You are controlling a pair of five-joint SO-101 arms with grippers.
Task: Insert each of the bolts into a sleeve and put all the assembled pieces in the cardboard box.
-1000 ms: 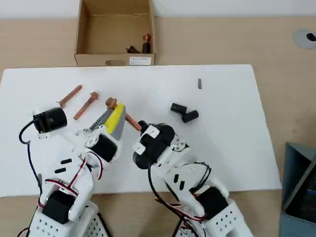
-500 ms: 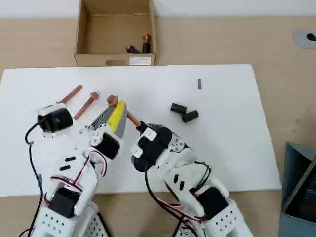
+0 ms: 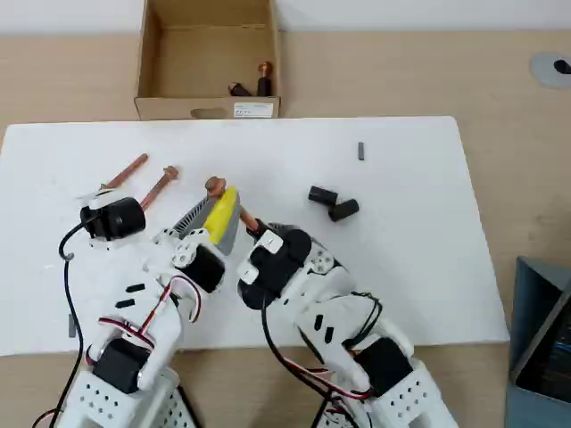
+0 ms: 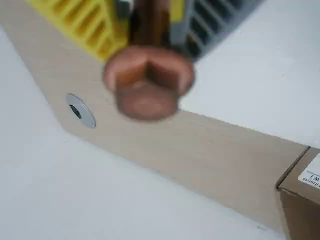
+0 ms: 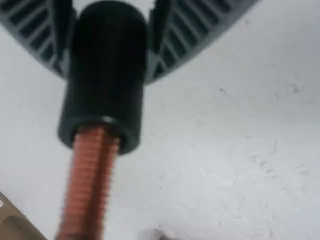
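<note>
My left gripper (image 3: 218,203), with one yellow and one grey finger, is shut on a copper bolt (image 3: 214,186) near its head (image 4: 148,82). The bolt's threaded end (image 5: 87,180) sits inside a black sleeve (image 5: 104,70) that my right gripper (image 3: 256,230) is shut on. The two grippers meet above the white mat, left of its middle. Two loose copper bolts (image 3: 158,187) (image 3: 126,171) lie on the mat at the left. Two black sleeves (image 3: 323,195) (image 3: 343,209) lie right of centre. The cardboard box (image 3: 208,109) stands at the back, with assembled pieces (image 3: 263,78) in its right front corner.
A small dark piece (image 3: 360,152) lies on the white mat (image 3: 419,267) toward the back right. A grey bin (image 3: 540,339) stands at the right edge of the wooden table. The left arm's black camera (image 3: 114,218) and cable hang over the mat's left side.
The left gripper has shifted right and slightly toward the right gripper with the bolt, whose exposed shank between the grippers has shortened. The right arm has barely moved.
</note>
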